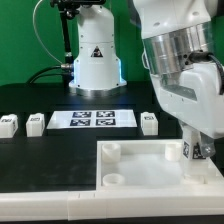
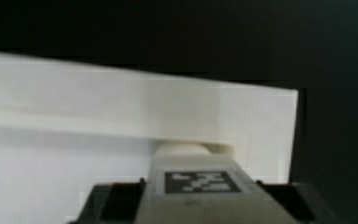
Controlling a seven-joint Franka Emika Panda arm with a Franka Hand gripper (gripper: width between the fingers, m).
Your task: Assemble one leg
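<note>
My gripper is shut on a white leg with a code tag and holds it upright over the white tabletop, at its near corner on the exterior view's right. In the wrist view the leg sits between the dark fingers, and its far end meets the tabletop near an edge. I cannot tell whether it sits in a socket. Three more legs lie on the black table: two at the exterior view's left and one to the right of the marker board.
The marker board lies at the table's middle back. The robot's white base stands behind it. Round sockets show on the tabletop's left side. A green wall is behind.
</note>
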